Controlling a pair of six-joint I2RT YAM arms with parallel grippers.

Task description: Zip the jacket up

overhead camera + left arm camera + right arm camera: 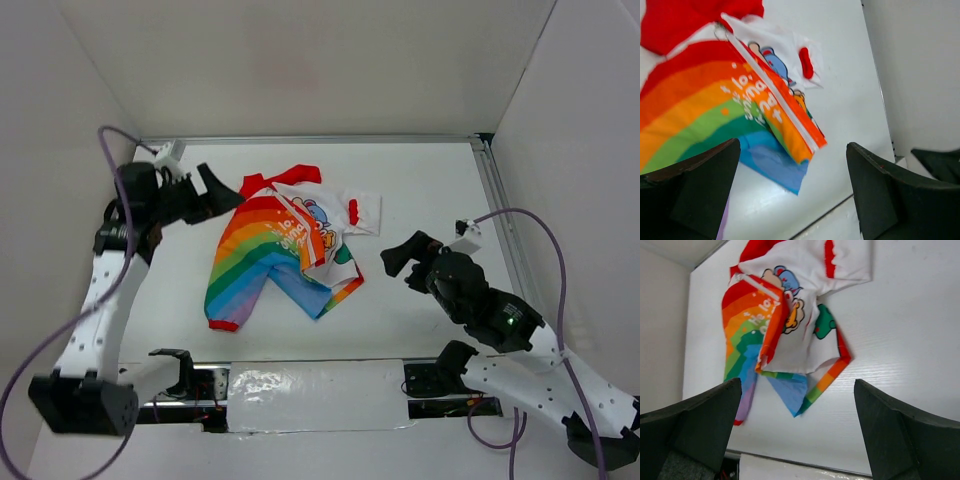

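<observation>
The jacket (pixel 285 245) lies crumpled in the middle of the white table, rainbow panel folded over the white cartoon front, red collar at the far end, one rainbow sleeve stretched toward the near left. It also shows in the left wrist view (pixel 735 95) and the right wrist view (pixel 785 325). A white zipper strip (pixel 777 100) runs along the folded edge. My left gripper (pixel 222 190) is open and empty, just left of the collar. My right gripper (pixel 402 258) is open and empty, right of the jacket and apart from it.
White walls enclose the table on the left, back and right. A metal rail (pixel 497 215) runs along the right edge. A shiny taped strip (pixel 310 385) lies at the near edge between the arm bases.
</observation>
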